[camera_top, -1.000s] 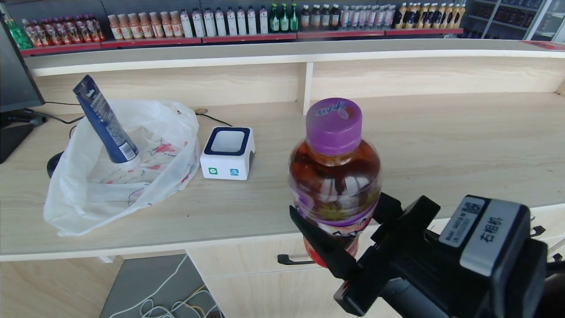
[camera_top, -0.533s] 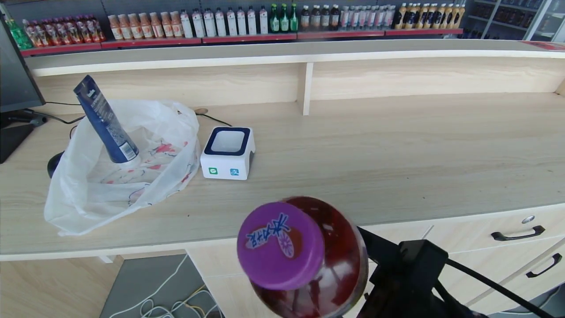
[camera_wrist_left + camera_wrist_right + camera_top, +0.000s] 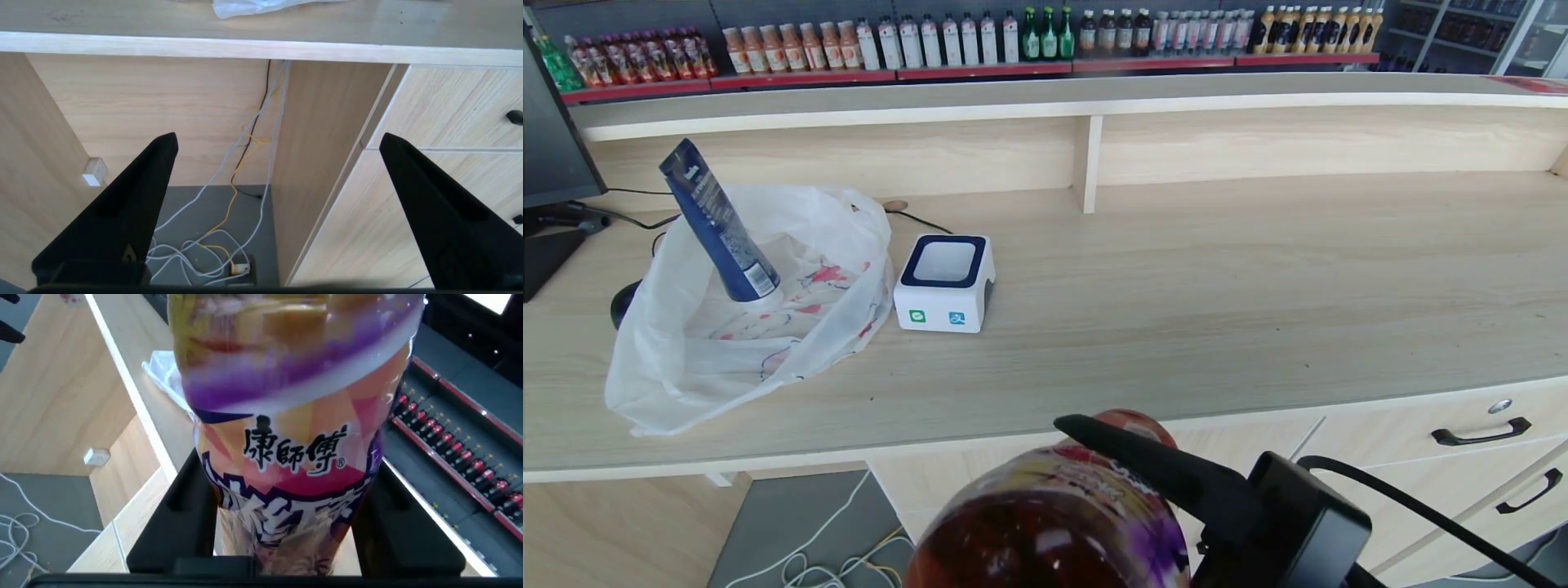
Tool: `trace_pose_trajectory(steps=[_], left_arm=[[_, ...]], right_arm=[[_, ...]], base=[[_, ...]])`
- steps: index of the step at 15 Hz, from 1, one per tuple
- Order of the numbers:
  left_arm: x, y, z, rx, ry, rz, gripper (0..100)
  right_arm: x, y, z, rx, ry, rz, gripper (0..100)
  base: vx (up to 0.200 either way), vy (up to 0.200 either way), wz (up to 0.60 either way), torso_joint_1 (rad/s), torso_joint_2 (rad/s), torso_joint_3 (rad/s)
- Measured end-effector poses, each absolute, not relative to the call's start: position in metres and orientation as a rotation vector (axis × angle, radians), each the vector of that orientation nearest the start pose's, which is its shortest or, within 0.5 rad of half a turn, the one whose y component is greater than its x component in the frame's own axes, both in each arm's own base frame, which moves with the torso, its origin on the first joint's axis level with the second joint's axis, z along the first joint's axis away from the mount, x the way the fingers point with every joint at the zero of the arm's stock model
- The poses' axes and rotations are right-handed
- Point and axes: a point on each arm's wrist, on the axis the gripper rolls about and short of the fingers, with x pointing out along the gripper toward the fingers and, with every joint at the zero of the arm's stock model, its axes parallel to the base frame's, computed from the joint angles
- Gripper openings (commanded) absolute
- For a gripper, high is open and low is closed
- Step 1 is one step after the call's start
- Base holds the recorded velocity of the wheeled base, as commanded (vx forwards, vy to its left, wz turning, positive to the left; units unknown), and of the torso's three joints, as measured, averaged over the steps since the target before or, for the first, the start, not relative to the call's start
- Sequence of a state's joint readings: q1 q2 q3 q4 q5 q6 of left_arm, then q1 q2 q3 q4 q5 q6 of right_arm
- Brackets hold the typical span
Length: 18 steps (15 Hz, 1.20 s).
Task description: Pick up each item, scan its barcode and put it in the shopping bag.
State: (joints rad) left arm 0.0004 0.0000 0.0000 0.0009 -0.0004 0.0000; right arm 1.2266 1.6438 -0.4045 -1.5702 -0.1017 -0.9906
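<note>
Here the right gripper point(image 3: 286, 514) clamps the purple-labelled plastic bottle of dark red tea point(image 3: 1045, 523) low before the pale wooden counter point(image 3: 1258, 286), long axis tipped back toward the robot, with the white cube scanner point(image 3: 945, 282) ahead and leftward.

Down at 5 o'clock in the head view, the right gripper point(image 3: 288, 486) has its two black fingers clamped on either side of the bottle point(image 3: 286, 384). One finger point(image 3: 1143, 465) lies across the bottle's upper side, pointing toward 10 o'clock, and the wrist block and its cable trail off toward 4 o'clock. Over on the other arm, the left gripper point(image 3: 282, 216) hangs with its jaws spread wide, both dark fingers well apart.
</note>
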Motion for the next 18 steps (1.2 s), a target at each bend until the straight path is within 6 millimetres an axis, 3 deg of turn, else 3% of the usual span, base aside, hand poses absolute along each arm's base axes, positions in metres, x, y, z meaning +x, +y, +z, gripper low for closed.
trace_pose_trajectory(steps=[9,18], left_arm=[[-0.023,0.000,0.075,0.000,0.001,0.001,100],[-0.023,0.000,0.075,0.000,0.001,0.001,100]], right_arm=[[0.093,0.227,0.186,-1.003,-0.916,0.724,0],[0.095,0.244,0.198,-1.209,-1.074,0.572,0]], base=[[0.000,0.000,0.00,0.000,0.00,0.000],[0.000,0.000,0.00,0.000,0.00,0.000]])
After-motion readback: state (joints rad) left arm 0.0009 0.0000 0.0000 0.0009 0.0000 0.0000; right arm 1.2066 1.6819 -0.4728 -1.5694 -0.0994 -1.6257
